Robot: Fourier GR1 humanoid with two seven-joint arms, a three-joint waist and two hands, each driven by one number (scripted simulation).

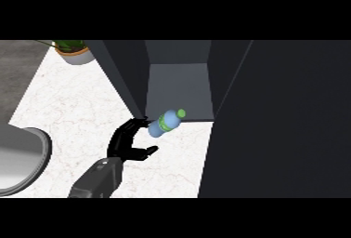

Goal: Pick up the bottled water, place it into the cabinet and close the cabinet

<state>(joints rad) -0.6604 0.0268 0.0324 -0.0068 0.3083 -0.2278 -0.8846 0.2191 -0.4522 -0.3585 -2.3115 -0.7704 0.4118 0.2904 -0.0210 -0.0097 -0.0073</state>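
The bottled water, pale blue with a green label and cap, lies tilted at the front edge of the open cabinet's grey floor, cap pointing up and right. My left hand is just left of and below it, open in a wide curve. Its fingertips reach the bottle's lower end, and the thumb stays apart from the bottle. Whether the fingertips touch the bottle is unclear. My right hand does not show.
The cabinet's big dark door stands open and fills the right side. Its left panel juts out above my hand. A potted plant stands at the back left, and a grey round basin sits at the left edge of the white counter.
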